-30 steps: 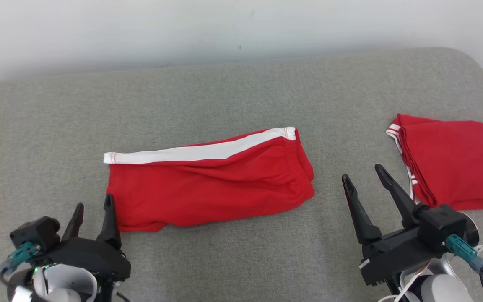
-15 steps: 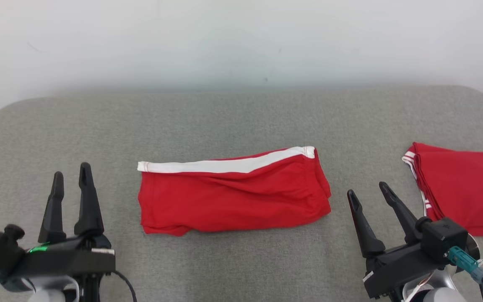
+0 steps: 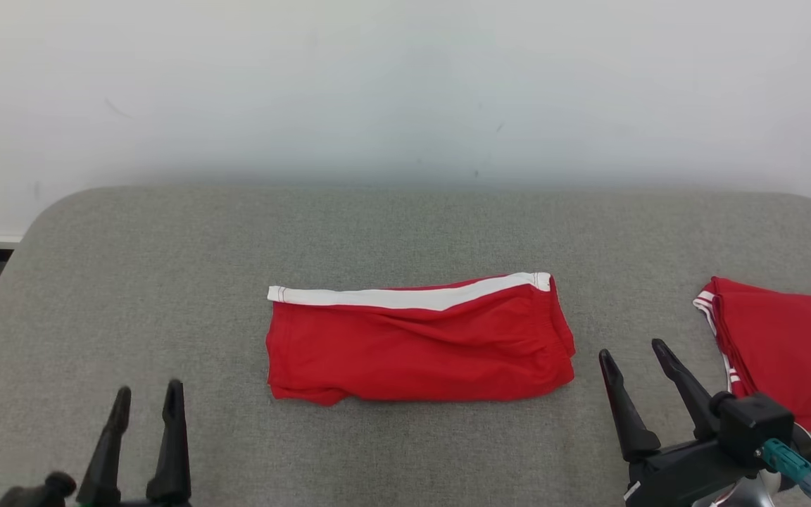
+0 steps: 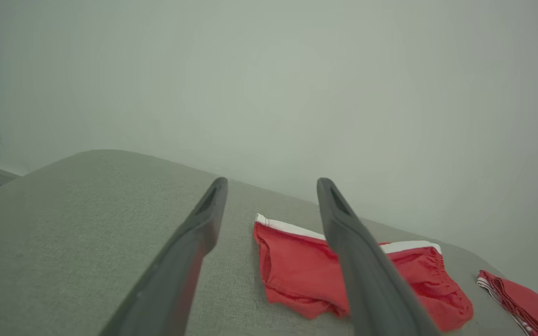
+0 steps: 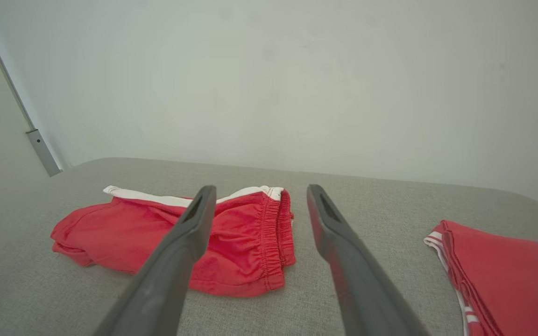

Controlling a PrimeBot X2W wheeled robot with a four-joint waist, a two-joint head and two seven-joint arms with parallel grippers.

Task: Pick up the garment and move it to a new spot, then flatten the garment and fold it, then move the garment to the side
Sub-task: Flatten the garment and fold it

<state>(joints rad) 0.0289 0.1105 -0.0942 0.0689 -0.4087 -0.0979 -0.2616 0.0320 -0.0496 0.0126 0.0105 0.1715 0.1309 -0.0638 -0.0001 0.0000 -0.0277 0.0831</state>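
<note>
Garment: I am watching the red fabric shorts with a white side stripe (image 3: 419, 345) lying folded lengthwise near the middle of the grey woven padded surface (image 3: 405, 225), flat apart from a few soft creases

Garment layout: the white stripe is running along the far edge, the gathered waistband end is pointing toward the robot's right, and the hem end is pointing toward its left

Left claw: the left gripper (image 3: 148, 387) is hanging at the lower left of the head view, on the near side of the shorts and well apart from the hem end, its two long dark fingers pointing away from me

Left claw state: the jaws are standing spread wide with nothing between them; in the left wrist view I am seeing the shorts (image 4: 297, 275) lying on the surface beyond the fingers

Right claw: the right gripper (image 3: 631, 349) is hovering just beside the waistband end, between the shorts and the folded red cloth with thin white stripes (image 3: 793, 359), touching neither

Right claw state: the jaws are gaping wide and carrying nothing; in the right wrist view the waistband (image 5: 273, 233) is showing through the gap between the fingers

Height: I am not able to tell how far either claw is sitting above the padding

Second cloth: it is resting at the right edge of the surface, well apart from the shorts

Backdrop: the plain pale wall (image 3: 405, 84) is rising behind the far edge of the surface
</note>
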